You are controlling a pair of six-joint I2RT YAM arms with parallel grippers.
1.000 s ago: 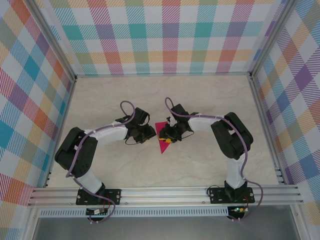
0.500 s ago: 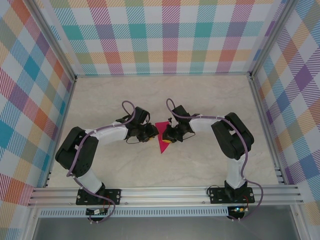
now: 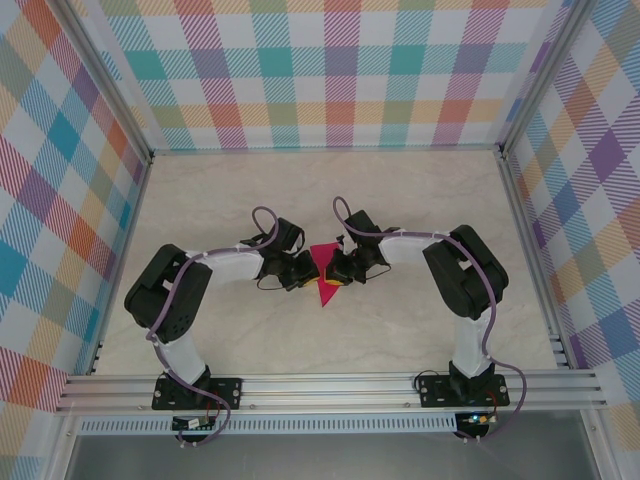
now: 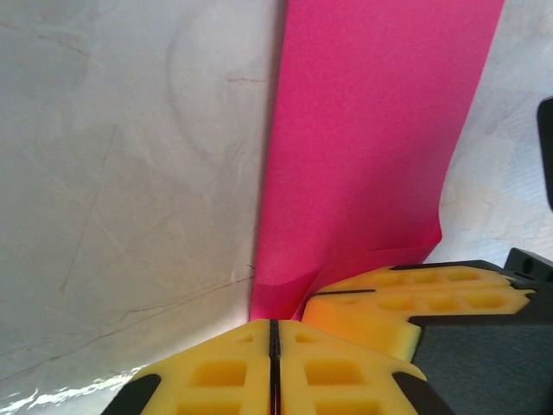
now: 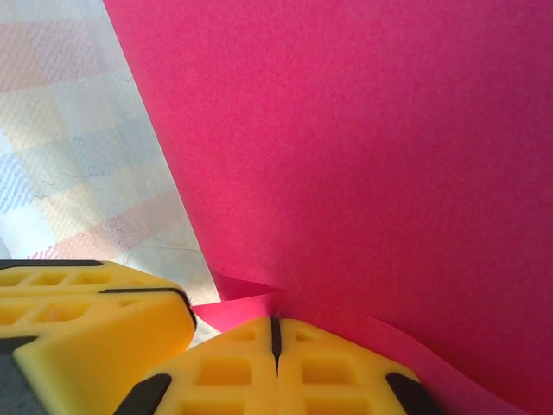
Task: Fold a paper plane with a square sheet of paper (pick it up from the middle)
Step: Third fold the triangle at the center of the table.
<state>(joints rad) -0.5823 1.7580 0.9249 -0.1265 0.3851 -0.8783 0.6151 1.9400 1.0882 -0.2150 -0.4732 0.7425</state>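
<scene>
Now, both claws are pinched fully closed: your left gripper (image 4: 272, 328) and right gripper (image 5: 275, 327) meet tip to tip at the folded pink paper (image 3: 324, 291), mid-table (image 3: 430, 200). I can't tell whether either has caught the edge. Pull unevenly and you'd likely tear it or skew the crease.

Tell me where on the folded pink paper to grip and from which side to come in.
Grip the pink paper at the lip curling up off the table; the rest seems to lie flat, giving nothing to pinch. Come in low from either side, as the left end effector and right end effector do, both shut at that lip.
</scene>
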